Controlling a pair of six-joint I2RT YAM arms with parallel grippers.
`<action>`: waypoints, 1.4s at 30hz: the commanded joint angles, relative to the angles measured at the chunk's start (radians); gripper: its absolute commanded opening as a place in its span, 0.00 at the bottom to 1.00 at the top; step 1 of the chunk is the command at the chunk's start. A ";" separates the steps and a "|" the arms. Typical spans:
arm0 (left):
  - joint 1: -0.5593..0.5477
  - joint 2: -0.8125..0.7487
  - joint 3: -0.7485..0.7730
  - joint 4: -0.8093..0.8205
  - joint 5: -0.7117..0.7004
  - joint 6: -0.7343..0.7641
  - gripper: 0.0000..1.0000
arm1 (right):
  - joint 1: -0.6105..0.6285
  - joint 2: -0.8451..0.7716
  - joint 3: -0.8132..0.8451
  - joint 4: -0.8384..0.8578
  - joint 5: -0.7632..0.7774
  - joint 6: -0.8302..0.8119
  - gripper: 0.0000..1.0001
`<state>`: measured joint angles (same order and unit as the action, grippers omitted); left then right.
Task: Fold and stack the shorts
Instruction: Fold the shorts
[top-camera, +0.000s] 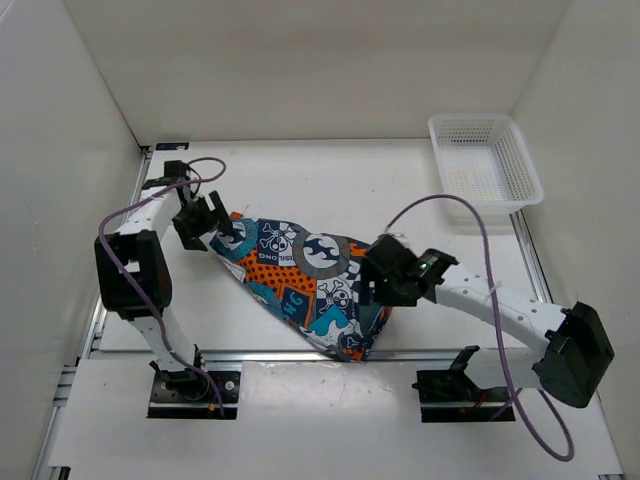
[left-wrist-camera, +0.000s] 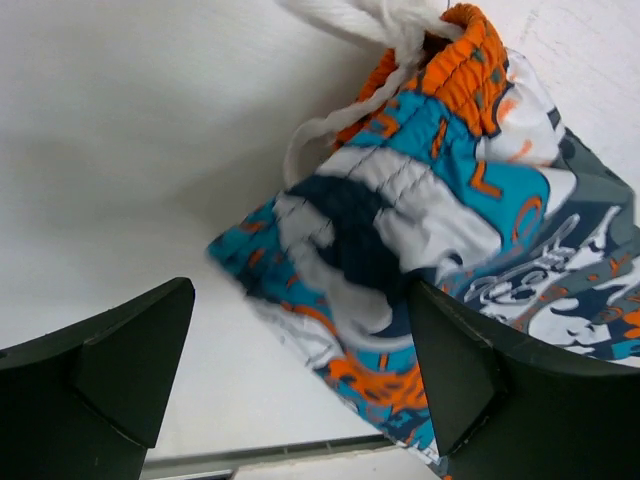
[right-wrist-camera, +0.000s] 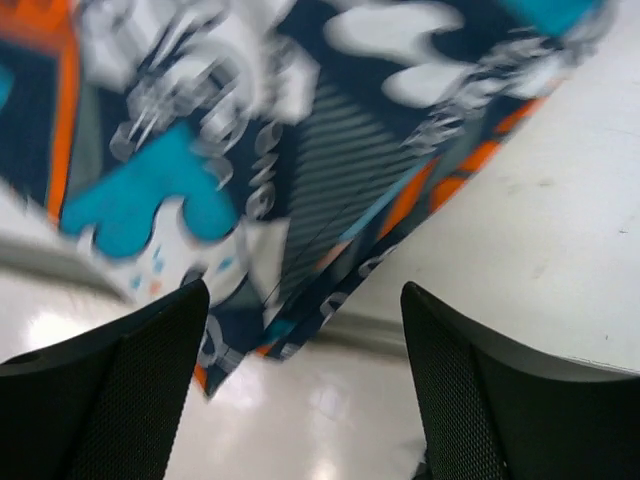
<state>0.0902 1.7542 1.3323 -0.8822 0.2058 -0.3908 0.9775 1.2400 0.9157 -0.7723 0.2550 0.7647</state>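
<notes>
Where the top view looks down, the shorts (top-camera: 305, 280) lie crumpled on the table (top-camera: 300, 170), with the left claw (top-camera: 205, 222) at their far-left corner and the right claw (top-camera: 385, 275) at their right edge. Left wrist view: claw spread wide, with the orange waistband (left-wrist-camera: 470, 60) and white drawstring (left-wrist-camera: 380, 20) just beyond its fingers. Right wrist view: claw spread wide, printed fabric blurred just beyond it.

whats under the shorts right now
The shorts lie on the white table, which shows around them. Anything beneath the fabric itself is covered and cannot be seen.
</notes>
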 joint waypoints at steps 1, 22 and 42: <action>-0.042 0.076 -0.007 0.068 0.055 0.040 1.00 | -0.196 -0.045 -0.070 0.057 -0.231 0.061 0.84; -0.037 0.002 -0.082 0.078 -0.092 -0.085 0.60 | -0.577 0.393 -0.049 0.378 -0.370 -0.097 0.23; 0.152 -0.110 -0.182 0.095 -0.158 -0.093 0.84 | -0.550 0.475 0.605 0.111 -0.197 -0.285 0.98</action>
<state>0.2447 1.6394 1.1450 -0.8524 0.0139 -0.5198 0.4030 1.8244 1.5700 -0.6106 0.0319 0.5110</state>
